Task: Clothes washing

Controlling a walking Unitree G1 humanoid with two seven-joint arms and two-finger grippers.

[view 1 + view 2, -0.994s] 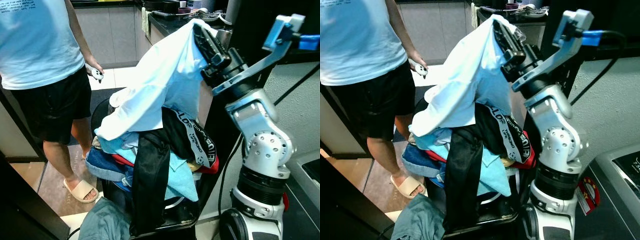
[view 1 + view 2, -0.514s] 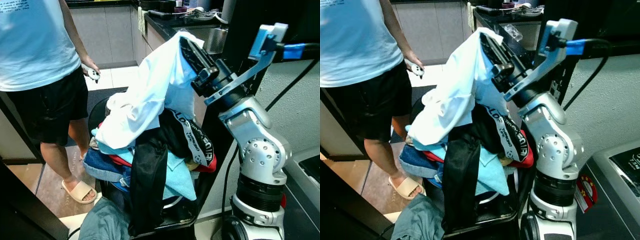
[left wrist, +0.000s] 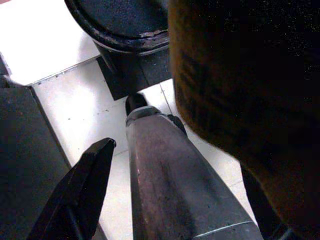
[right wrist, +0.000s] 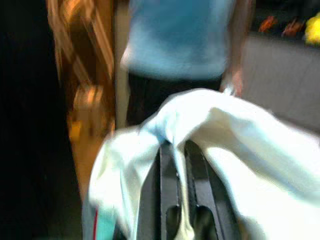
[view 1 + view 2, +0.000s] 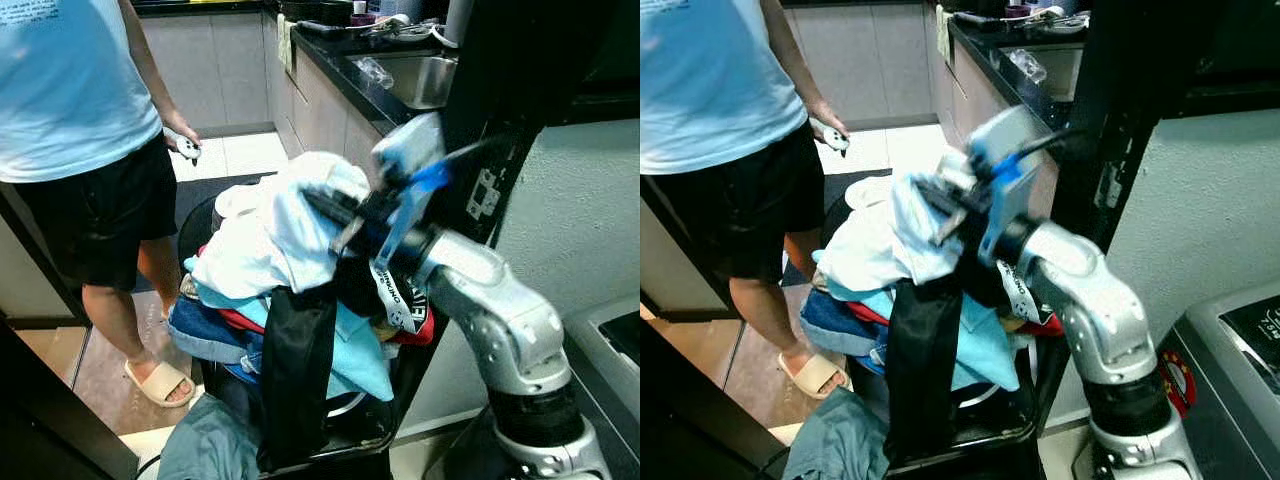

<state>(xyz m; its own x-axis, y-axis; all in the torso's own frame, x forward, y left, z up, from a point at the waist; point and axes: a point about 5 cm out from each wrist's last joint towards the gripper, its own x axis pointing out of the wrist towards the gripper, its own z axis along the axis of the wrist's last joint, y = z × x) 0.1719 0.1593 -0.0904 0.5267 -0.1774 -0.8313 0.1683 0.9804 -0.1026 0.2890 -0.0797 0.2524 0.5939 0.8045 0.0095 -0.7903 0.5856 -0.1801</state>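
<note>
Left eye view: right pincer [image 5: 325, 205] clamped on white shirt [image 5: 270, 235], low over laundry-heaped chair. Washing barely begun; pile remains unloaded.

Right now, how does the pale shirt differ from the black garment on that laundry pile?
The pale shirt is bunched on top of the pile, pinched in the right claw; the black garment hangs long down the front, ungripped. One is whitish-blue, the other black. Both lie on the same heaped chair.
</note>
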